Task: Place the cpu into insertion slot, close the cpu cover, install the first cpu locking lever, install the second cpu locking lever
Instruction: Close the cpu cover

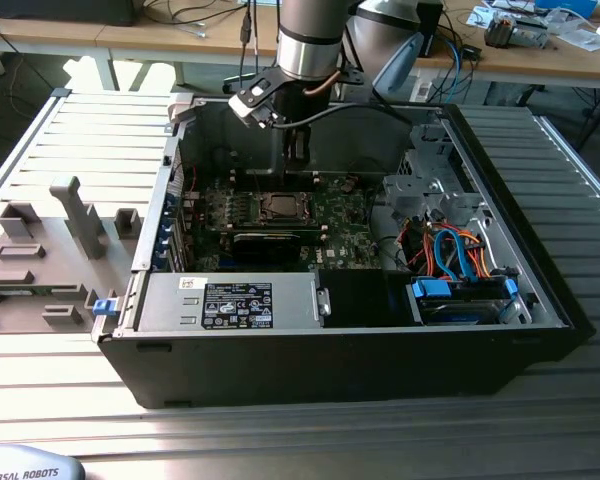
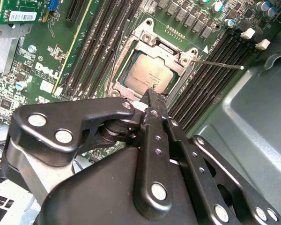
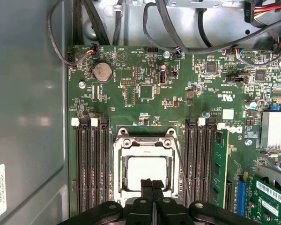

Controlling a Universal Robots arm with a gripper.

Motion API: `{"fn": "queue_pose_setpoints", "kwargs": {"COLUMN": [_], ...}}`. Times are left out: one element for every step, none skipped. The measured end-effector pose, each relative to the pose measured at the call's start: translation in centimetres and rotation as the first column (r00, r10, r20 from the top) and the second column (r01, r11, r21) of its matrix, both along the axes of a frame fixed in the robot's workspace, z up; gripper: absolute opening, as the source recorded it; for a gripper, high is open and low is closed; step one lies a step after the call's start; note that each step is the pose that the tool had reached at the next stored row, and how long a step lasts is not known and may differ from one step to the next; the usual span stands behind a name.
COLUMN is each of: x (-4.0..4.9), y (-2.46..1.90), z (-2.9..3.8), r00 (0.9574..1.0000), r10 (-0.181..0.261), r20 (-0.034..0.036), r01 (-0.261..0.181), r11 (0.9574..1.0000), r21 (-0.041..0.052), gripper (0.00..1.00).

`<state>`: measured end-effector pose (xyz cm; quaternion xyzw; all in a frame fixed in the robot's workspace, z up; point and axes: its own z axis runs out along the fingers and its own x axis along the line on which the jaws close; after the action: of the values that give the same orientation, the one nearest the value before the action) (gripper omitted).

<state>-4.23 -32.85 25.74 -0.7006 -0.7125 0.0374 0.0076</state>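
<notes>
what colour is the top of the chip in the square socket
Dull silver-grey; the small square metal-topped cpu shows best in the second wrist view.

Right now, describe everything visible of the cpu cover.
The cpu cover is a thin, silvery metal frame with a square window. In both wrist views it lies flat over the cpu, whose pale metal top shows through the window. It sits on the green circuit board between rows of long black slots. The gripper, fingers shut, is at its edge; whether they touch cannot be told.
</notes>
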Motion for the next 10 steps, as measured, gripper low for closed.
{"fn": "queue_pose_setpoints", "kwargs": {"x": [0.0,0.0,0.0,0.0,0.0,0.0,0.0,0.0,0.0,0.0], "y": [0.0,0.0,0.0,0.0,0.0,0.0,0.0,0.0,0.0,0.0], "z": [0.06,0.1,0.14,0.19,0.22,0.29,0.35,0.38,0.43,0.48], "r00": [1.0,1.0,1.0,1.0,1.0,1.0,1.0,1.0,1.0,1.0], "r10": [0.0,0.0,0.0,0.0,0.0,0.0,0.0,0.0,0.0,0.0], "r20": [0.0,0.0,0.0,0.0,0.0,0.0,0.0,0.0,0.0,0.0], "r01": [0.0,0.0,0.0,0.0,0.0,0.0,0.0,0.0,0.0,0.0], "r11": [1.0,1.0,1.0,1.0,1.0,1.0,1.0,1.0,1.0,1.0], "r21": [-0.0001,0.0,0.0,0.0,0.0,0.0,0.0,0.0,-0.0001,-0.0001], "gripper": [0.11,0.11,0.11,0.11,0.11,0.11,0.11,0.11,0.11,0.11]}}
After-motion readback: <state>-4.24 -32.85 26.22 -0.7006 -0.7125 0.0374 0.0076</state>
